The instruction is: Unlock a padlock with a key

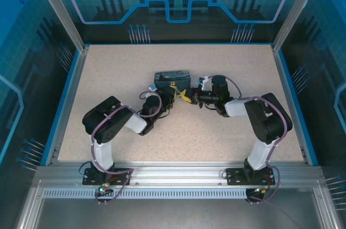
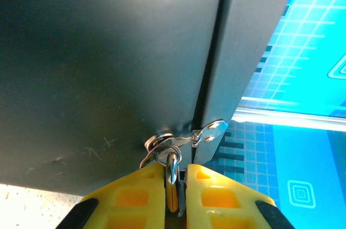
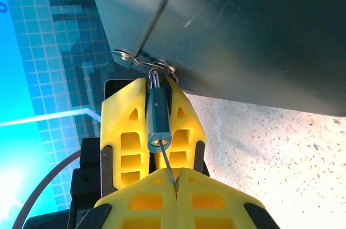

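The padlock (image 3: 158, 118) hangs from a small silvery hasp (image 2: 208, 134) on the edge of a dark tin box (image 1: 172, 79), its thin shackle looped through the hasp ring and its bluish-teal body pointing down toward 6 o'clock in the right wrist view. The left claw (image 2: 174, 180) is clenched on the padlock's body, one yellow finger (image 3: 127, 131) pressed on each flank, at 9 and 3 o'clock of it. Directly at 6 o'clock of the padlock the right claw (image 3: 175, 185) is clamped tight on the key (image 3: 167, 163), of which a thin dark shaft shows. The shaft runs up toward 11 o'clock from the meeting fingertips and touches the keyhole in the padlock's bottom face; how far in it goes cannot be told. From above, the two claws meet nose to nose near the middle of the speckled surface (image 1: 227, 66), the right one at 3 o'clock of the left, with the tin just beside them at 12 o'clock. The tin's dark wall crowds close over the padlock, and the left claw's fingers hem in its sides, leaving only the bottom face bare to the key.
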Motion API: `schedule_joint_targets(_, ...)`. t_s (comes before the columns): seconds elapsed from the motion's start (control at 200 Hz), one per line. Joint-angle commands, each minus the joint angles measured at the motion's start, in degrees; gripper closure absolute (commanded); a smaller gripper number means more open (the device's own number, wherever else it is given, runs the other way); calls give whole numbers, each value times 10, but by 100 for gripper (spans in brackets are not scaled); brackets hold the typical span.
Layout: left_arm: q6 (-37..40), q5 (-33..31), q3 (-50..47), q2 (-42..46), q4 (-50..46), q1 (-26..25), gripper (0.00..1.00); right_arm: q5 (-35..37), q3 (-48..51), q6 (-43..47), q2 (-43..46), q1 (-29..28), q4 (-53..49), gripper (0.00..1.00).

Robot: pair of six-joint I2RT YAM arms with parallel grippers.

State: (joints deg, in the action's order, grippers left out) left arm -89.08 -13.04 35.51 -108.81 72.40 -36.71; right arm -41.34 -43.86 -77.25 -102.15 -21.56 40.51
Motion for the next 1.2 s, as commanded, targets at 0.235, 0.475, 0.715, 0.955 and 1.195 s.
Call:
schedule_joint_targets(0.235, -10, 95, 1, -5, 28, -37, 100, -31, -12, 62, 17, 28, -34, 100)
schedule_joint_targets(0.475, -7, 100, 1, -5, 27, -35, 100, -35, -18, 85, 19, 37, -68, 100)
schedule_joint_targets(0.715, -6, 105, 7, -10, 28, -35, 100, -22, -15, -52, -14, 1, 53, 100)
schedule_joint_targets(0.955, -7, 104, 17, -7, 27, -46, 100, 37, -36, -87, -10, -45, 59, 100)
schedule_joint_targets(1.195, -15, 102, 23, -15, 37, -57, 100, 51, -56, -75, -23, -42, 44, 100)
